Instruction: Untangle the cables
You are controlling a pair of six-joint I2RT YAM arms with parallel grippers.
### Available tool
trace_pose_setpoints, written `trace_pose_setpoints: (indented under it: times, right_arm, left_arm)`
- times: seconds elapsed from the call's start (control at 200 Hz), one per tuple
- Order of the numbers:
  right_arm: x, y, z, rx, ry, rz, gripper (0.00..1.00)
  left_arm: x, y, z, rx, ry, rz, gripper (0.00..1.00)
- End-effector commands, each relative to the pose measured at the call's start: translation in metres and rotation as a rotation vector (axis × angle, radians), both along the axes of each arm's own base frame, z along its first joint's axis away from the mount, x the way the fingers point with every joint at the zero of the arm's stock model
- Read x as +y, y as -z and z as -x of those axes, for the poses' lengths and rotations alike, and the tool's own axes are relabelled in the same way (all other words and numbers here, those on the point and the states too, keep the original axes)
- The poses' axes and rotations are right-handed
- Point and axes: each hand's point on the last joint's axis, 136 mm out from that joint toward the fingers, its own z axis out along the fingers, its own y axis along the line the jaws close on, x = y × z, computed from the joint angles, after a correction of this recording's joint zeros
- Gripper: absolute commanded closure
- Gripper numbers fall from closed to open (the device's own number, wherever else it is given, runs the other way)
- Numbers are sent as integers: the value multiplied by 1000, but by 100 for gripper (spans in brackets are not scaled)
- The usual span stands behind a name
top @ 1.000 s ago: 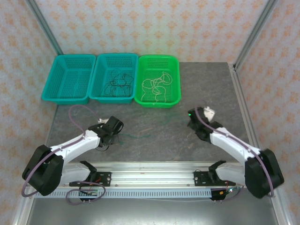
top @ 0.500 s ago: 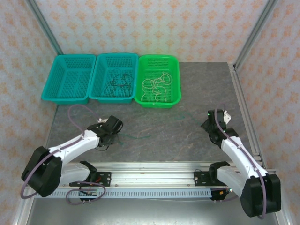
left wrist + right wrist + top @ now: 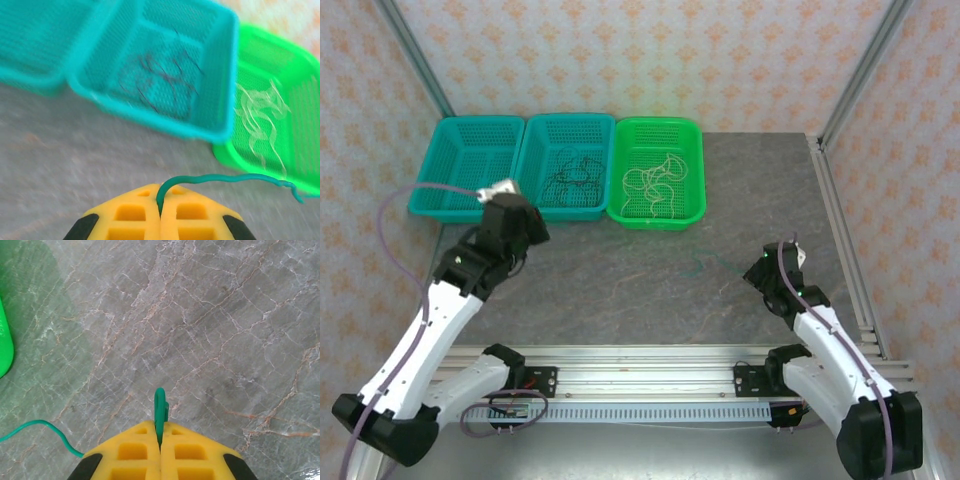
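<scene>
Seen from left wrist: left gripper is clamped on teal-green cable, strand arched rightward toward green basket where whitish cables are heaped. Dark cables are held in middle teal basket. Seen from right wrist: right gripper is pinched on short green loop above marbled table, tail trailed lower left. From overhead, faint green thread is made out on table left of right gripper; whether one cable is shared cannot be told.
</scene>
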Motion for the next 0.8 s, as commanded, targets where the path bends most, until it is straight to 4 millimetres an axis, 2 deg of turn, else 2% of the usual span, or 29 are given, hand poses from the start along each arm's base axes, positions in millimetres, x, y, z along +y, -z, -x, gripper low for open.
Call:
trace_pose_setpoints:
  times: [0.0,0.075,0.165,0.33,0.455,0.485,0.546,0.616,0.741,0.796]
  right_arm:
    - [4,0,1,-13,-22,-14,100]
    - [8,-2,2,-18,-19,-46,100]
    - [12,-5,5,-25,-20,-84,100]
    - [7,-14,16,-39,-9,-69,100]
    - [2,-21,22,-58,-9,-49,100]
    - [2,-22,24,-59,-13,-47,100]
    - [4,-22,26,-54,-21,-52,100]
    - [9,-22,27,-43,-46,-67,100]
    - [19,-22,29,-33,-95,-104,100]
    - [24,-28,28,-45,-117,-120,100]
  left_arm:
    - [49,-15,-25,23,-131,-148,100]
    - [80,-25,-52,0,-236,-133,100]
    - [125,-24,-81,12,-388,-90,100]
    - [203,4,-120,129,-653,26,100]
    - [244,29,-143,155,-737,113,100]
    - [252,35,-146,153,-747,152,97]
    - [264,50,-150,155,-759,230,85]
    - [268,57,-153,149,-739,277,66]
    - [253,52,-152,97,-660,316,37]
    - [241,45,-148,68,-619,350,33]
